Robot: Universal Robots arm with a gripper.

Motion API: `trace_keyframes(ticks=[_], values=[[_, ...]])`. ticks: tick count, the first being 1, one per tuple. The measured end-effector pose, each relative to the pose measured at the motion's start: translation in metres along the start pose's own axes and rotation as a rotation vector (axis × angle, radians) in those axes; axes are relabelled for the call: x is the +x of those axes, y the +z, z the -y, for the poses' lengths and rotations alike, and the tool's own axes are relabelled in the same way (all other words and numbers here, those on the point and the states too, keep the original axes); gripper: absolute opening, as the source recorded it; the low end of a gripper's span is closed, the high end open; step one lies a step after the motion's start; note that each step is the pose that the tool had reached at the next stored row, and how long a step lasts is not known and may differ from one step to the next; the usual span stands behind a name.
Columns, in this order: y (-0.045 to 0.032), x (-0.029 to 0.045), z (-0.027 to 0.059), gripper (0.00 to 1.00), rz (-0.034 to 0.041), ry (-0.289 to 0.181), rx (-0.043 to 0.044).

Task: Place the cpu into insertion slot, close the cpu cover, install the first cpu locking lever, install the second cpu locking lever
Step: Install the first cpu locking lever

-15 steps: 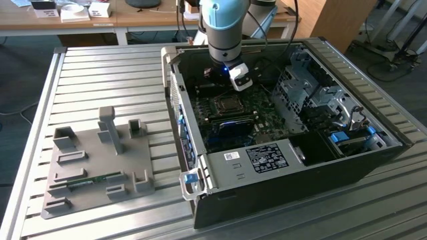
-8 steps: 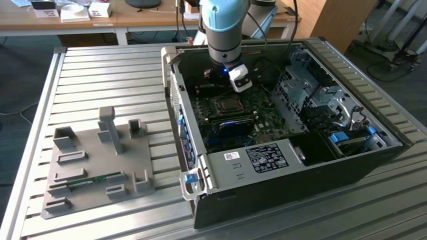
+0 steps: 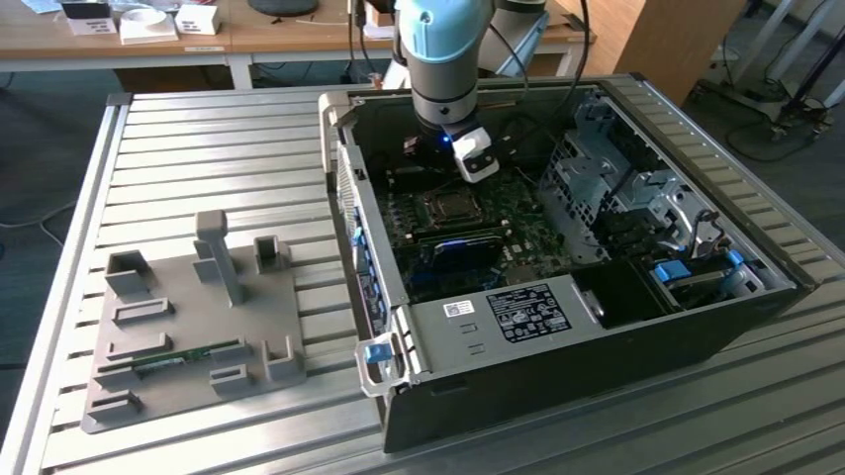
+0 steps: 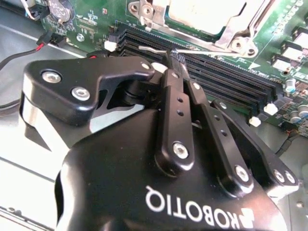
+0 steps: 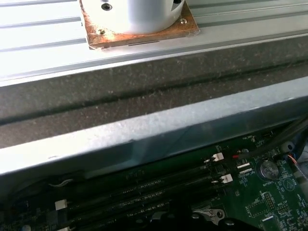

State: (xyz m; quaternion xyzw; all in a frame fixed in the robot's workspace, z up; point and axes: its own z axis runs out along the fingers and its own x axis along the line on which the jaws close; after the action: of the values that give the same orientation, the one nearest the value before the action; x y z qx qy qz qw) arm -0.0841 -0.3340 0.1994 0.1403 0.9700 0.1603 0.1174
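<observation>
Inside the open computer case, exterior view, the gripper hangs above the insertion slot. Second wrist view: clenched fingers touch a locking lever (memory slots alongside); the cpu lies under its cpu cover. First wrist view: the case's edge runs beside those slots.

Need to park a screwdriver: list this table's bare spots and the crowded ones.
Bare: the ribbed metal table between the wooden desk and the grey fixture plate, and its corner at the exterior view's lower right, beside the open black computer case. Crowded: inside the case, where the black hand sits over the long black memory slots. The plate-to-case gap is narrow.
</observation>
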Motion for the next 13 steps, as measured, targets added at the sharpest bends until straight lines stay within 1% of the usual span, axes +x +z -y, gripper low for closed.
trace_keyframes(ticks=[1,3,13], values=[[0.0021,0.0005,0.0006,0.11,0.0020,0.003,0.0026],[0.0022,0.0007,0.0001,0.11,0.0023,0.003,0.0039],[0.0015,0.0007,-0.0010,0.11,0.0026,0.002,0.0053]])
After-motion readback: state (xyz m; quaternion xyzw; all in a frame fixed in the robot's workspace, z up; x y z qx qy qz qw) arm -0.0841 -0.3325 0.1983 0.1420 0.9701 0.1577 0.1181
